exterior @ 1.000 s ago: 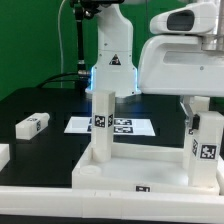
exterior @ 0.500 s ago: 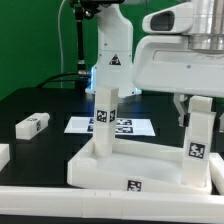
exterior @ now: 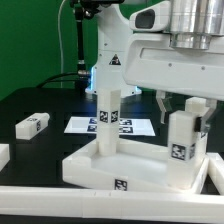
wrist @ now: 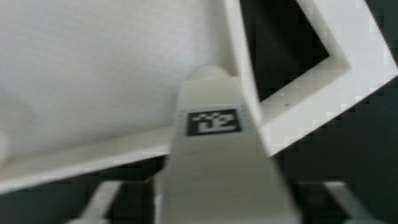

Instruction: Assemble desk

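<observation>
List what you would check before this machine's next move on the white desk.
1. White square leg block under the gripper stands upright on the white rimmed desk top: ok.
2. Gripper clear of that leg: no.
3. Second white leg block upright on the top: ok.
4. Spare white leg block lying free on the black table: ok.
5. All three standing legs fully seated: cannot tell.

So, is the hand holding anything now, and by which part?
Yes, a leg, by its upper end. The hand stands around the upper end of the upright leg on the exterior view's right, and grips it.
</observation>
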`<state>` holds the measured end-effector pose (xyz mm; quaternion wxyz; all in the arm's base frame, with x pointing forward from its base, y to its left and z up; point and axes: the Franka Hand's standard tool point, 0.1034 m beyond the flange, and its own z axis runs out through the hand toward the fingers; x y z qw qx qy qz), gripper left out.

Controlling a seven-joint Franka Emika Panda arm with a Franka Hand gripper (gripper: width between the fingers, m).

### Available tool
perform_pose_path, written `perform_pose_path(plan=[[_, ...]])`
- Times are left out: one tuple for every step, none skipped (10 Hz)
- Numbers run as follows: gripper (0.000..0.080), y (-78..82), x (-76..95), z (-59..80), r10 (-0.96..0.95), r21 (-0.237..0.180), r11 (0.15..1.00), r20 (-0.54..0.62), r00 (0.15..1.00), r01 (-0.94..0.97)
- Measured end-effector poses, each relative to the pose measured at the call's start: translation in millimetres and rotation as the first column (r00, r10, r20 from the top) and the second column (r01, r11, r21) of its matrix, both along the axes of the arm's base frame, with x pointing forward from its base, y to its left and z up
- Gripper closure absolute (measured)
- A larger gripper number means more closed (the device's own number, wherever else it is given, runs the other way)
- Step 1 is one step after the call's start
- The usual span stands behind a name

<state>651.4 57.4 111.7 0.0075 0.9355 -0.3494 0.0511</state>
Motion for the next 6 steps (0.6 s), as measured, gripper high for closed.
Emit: perform_pose_path(plan=[[0.024, -0.4, 0.2, 1.5, 0.001, 0.001, 1.0, 0.001, 1.0, -0.001], [0.024, -3.3, -3.0, 13.6, 0.016, 0.012, 1.0, -0.006, 1.0, -0.016], [0.0165, -14.5, -9.0, 30.8, 0.044, 0.028, 0.999, 0.005, 0.999, -0.045], [0.0165, -33.9, -16.2, 42.3, 0.076, 0.032, 0.997, 0.004, 0.997, -0.076], [0.0152, -59.6, -21.5, 48.3, 0.106, 0.029, 0.994, 0.006, 0.994, -0.106], [0.0152, -78.3, -25.7, 46.1, 0.088, 0.026, 0.996, 0.002, 0.996, -0.088]])
